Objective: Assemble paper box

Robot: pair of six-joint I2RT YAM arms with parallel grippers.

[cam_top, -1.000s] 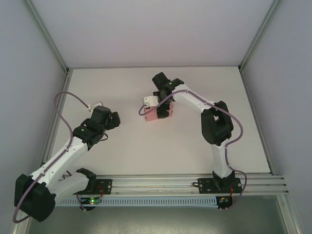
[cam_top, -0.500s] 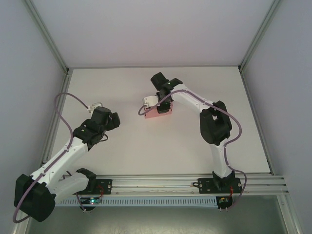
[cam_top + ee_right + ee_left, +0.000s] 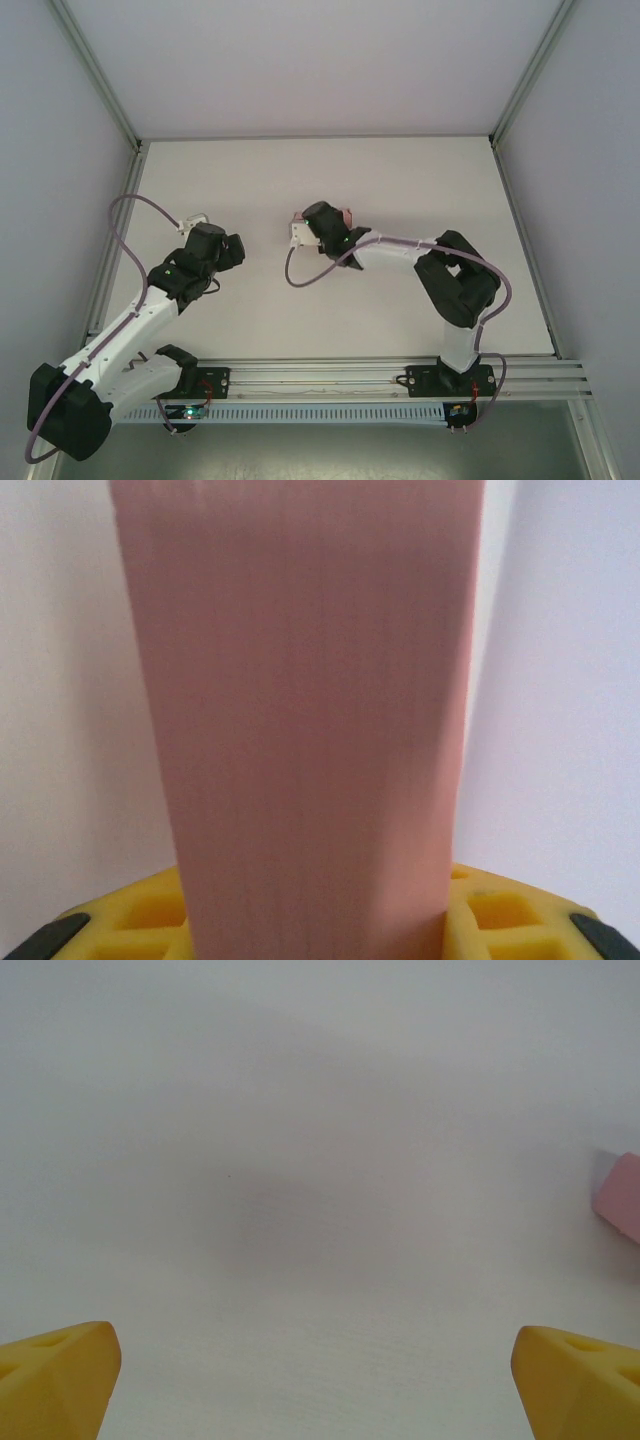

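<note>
One paper box (image 3: pixel 300 710) sits clamped in the right hand (image 3: pixel 315 925); left hand (image 3: pixel 320 1385) spread apart.

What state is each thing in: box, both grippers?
right gripper: shut on the paper box.
paper box: clamped at one end, the rest sticking out past the fingers.
left gripper: open, holding nothing, over the table.

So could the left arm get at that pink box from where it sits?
Probably yes: the left gripper is open and only bare table lies between it and the paper box. The right gripper is shut on the box, though, so room is tight.
</note>
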